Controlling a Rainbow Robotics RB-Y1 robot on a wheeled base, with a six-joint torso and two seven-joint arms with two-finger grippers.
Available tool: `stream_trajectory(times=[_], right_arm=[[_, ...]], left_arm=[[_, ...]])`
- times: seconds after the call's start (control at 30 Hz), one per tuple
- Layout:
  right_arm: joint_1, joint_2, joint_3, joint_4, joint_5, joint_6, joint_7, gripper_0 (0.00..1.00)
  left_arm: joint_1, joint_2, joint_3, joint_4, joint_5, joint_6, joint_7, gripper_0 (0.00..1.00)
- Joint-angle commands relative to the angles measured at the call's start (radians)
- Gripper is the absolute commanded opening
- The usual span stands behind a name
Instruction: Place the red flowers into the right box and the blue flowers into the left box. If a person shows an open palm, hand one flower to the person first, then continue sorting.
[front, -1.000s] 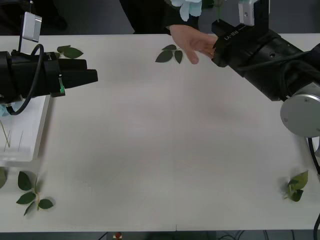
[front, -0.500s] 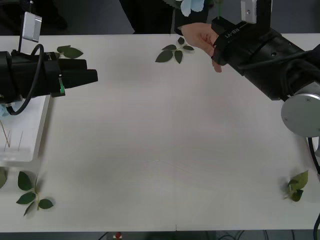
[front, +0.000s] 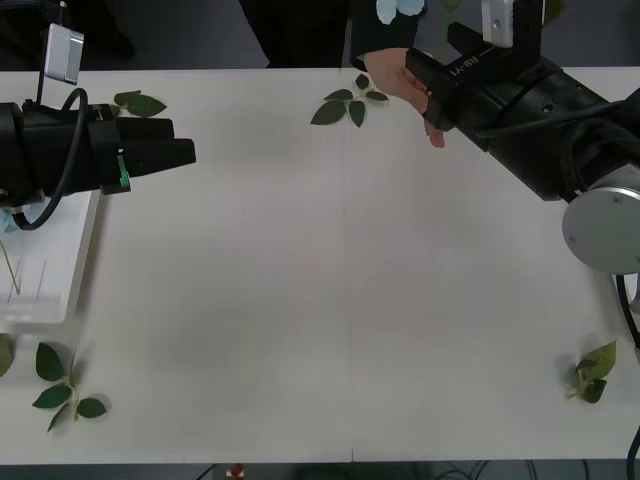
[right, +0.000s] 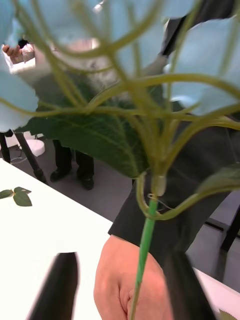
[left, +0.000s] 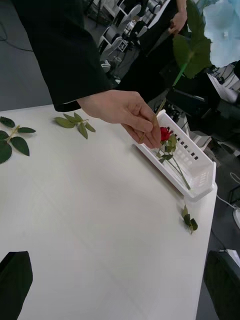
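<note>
At the table's far edge a person's hand (front: 392, 73) grips the green stem (right: 144, 255) of a blue flower (front: 396, 8), well below its pale head (right: 210, 60). My right gripper (front: 420, 78) reaches up to that hand. In the right wrist view its black fingers stand open (right: 119, 260) on either side of the stem, clear of it. The left gripper (front: 185, 150) hovers open over the table's left side, beside the left box (front: 50, 285). The right box (left: 192, 162) holds a red flower (left: 165, 134).
Loose leaf sprigs lie on the white table: one near the person's hand (front: 345, 105), one at the far left (front: 135, 102), one at the near left (front: 65, 385) and one at the near right (front: 592, 372). People stand in the room beyond the table.
The person's hand has closed on the blue flower's stem at my right gripper. The flower head has shifted up. The left arm has not moved.
</note>
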Motion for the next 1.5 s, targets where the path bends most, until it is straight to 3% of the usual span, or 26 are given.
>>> stream_trajectory(times=[0.03, 0.73, 0.93, 1.17, 1.5], right_arm=[[-0.009, -0.002, 0.0, -0.022, -0.003, -0.005, -0.001, 1.0], [-0.009, -0.002, 0.0, -0.022, -0.003, -0.005, -0.001, 1.0], [0.029, -0.028, -0.043, -0.062, -0.026, 0.01, 0.007, 1.0], [0.061, -0.057, -0.176, -0.114, -0.178, 0.218, 0.137, 1.0], [0.072, -0.057, -0.409, -0.113, -0.445, 0.644, 0.43, 1.0]], left_arm=[[0.014, -0.005, -0.004, -0.033, 0.015, -0.01, -0.023, 1.0], [0.014, -0.005, -0.004, -0.033, 0.017, -0.01, -0.025, 1.0], [0.014, -0.005, -0.004, -0.033, 0.017, -0.01, -0.028, 1.0], [0.014, -0.005, -0.002, -0.033, 0.017, 0.001, -0.03, 1.0], [0.008, 0.027, -0.004, -0.033, 0.021, 0.022, -0.034, 1.0]])
